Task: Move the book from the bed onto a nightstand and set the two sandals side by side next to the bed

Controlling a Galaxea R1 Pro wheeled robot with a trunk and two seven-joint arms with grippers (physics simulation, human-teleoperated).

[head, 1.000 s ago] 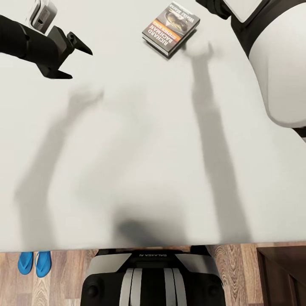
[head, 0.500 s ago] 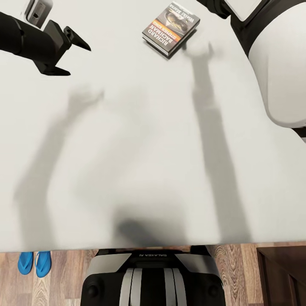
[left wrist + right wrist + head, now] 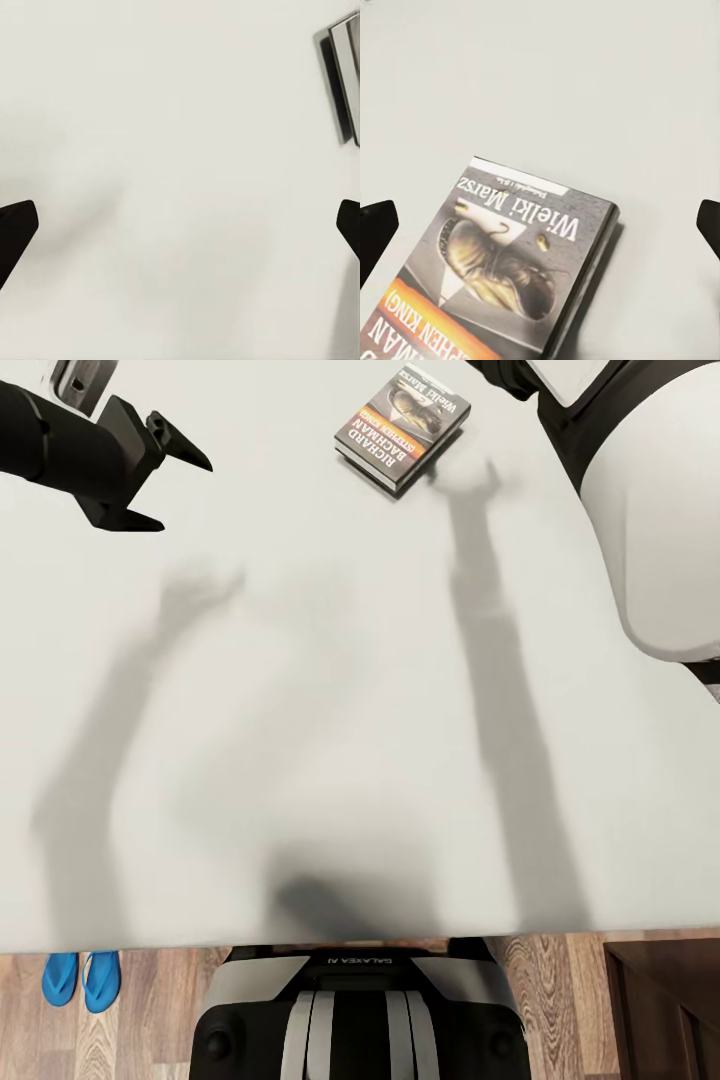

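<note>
book [image 3: 402,426] on bed [image 3: 330,740], sandals [image 3: 82,979] beside

The book [image 3: 502,274] lies flat on the plain white bed [image 3: 585,82], cover up and set at an angle, its dark grey front showing the white lettering "Wielki Marsz", a pale picture of a boot-like shape below it, and an orange band with white letters running off the frame's edge. A thin shadow lines the book's long side on the mattress. The two dark fingertips [image 3: 375,229] of the right gripper [image 3: 540,232] sit far apart at opposite edges of the frame, with the book's upper part between them and neither tip touching it.
</note>
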